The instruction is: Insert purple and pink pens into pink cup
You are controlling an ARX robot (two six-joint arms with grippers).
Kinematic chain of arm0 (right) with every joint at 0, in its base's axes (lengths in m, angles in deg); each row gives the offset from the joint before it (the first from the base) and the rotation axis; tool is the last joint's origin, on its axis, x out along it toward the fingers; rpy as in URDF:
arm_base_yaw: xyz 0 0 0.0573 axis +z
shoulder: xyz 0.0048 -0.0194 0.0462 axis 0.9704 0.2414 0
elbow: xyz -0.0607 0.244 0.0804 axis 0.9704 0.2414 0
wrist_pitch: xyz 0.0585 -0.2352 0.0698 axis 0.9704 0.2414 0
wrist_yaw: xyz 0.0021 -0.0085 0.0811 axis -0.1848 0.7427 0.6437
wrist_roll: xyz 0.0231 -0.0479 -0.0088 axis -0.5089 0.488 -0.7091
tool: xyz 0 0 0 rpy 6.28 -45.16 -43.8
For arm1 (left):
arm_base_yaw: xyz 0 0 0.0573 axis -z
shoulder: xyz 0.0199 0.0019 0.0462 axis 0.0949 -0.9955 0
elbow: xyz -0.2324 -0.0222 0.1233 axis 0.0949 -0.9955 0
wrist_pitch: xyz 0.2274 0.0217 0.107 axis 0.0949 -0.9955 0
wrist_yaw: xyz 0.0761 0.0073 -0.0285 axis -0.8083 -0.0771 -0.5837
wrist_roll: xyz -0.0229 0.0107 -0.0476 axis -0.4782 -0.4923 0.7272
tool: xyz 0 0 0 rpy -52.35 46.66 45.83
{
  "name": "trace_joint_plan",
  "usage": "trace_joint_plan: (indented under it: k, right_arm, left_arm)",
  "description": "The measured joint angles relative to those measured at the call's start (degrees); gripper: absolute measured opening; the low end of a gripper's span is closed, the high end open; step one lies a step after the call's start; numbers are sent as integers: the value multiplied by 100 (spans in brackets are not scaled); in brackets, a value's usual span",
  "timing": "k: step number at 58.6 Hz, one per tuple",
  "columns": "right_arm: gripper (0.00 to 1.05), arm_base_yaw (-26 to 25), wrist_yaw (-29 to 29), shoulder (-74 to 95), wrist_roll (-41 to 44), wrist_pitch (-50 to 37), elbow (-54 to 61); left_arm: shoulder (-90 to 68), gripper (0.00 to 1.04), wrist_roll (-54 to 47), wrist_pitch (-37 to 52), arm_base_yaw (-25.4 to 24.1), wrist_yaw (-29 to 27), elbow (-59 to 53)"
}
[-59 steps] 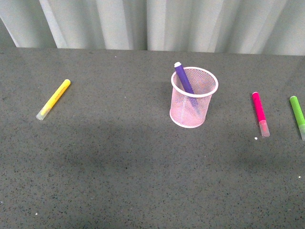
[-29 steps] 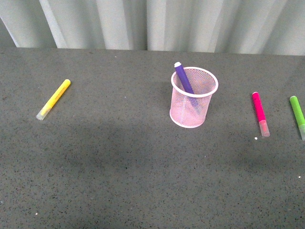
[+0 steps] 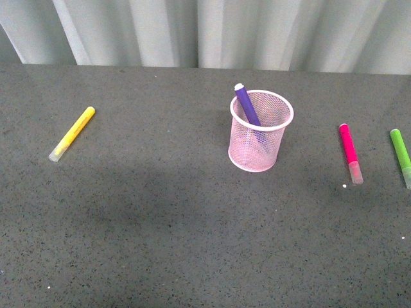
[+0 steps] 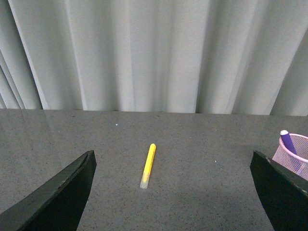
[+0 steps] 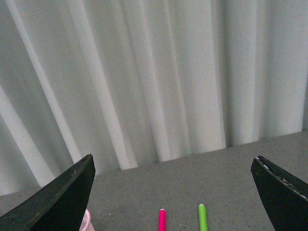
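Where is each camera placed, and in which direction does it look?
Front: on the body, looking down at the pink cup; no arm shows.
Left wrist: looks through the open left gripper at the yellow pen.
Right wrist: looks through the open right gripper at the curtain.
Shared: left wrist and front both show the yellow pen.

One purple pen (image 3: 246,104), one pink pen (image 3: 349,146), one yellow pen (image 3: 76,130) and one green pen (image 3: 400,149) make four. There is one cup (image 3: 247,154).
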Motion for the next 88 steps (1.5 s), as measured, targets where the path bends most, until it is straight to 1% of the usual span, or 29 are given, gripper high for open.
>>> trace_joint_plan:
  k: [2, 5, 8, 15, 20, 30, 36, 42, 49, 56, 63, 71, 88]
  right_arm:
    - [98, -125, 179, 645, -74, -389, -138]
    - [98, -273, 293, 1460, -101, -761, -431]
    - [98, -389, 378, 2238, -136, -798, -859]
    - [98, -540, 269, 4426, -133, -118, -2347]
    - [98, -549, 170, 5412, -24, 391, -3167]
    - [98, -452, -4, 6994, 533, 1668, -4850]
    - [98, -297, 201, 7543, 970, 2487, -5490]
    - [98, -83, 267, 7840, 1274, 2994, -5711]
    - [98, 107, 256, 8089, 1163, 3204, -5849]
    - [98, 197, 205, 8284, 909, 3115, -5901]
    - [98, 188, 433, 8456, 448, 3018, -5899]
    - [98, 190, 660, 8620, -306, 2881, -5845]
    - [98, 151, 651, 9079, -616, 2859, -5842]
  left_arm:
    - [0, 98, 0, 0, 0, 0, 0]
    - [2, 98, 0, 0, 0, 0, 0]
    - [2, 98, 0, 0, 0, 0, 0]
    - [2, 98, 0, 0, 0, 0, 0]
    - [2, 98, 0, 0, 0, 0, 0]
    - [2, 98, 0, 0, 0, 0, 0]
    - [2, 98, 0, 0, 0, 0, 0]
    - [2, 98, 0, 0, 0, 2, 0]
    - [0, 98, 0, 0, 0, 0, 0]
    - [2, 98, 0, 0, 0, 0, 0]
    - [2, 98, 0, 0, 0, 2, 0]
    - [2, 98, 0, 0, 0, 0, 0]
    - [2, 98, 0, 0, 0, 0, 0]
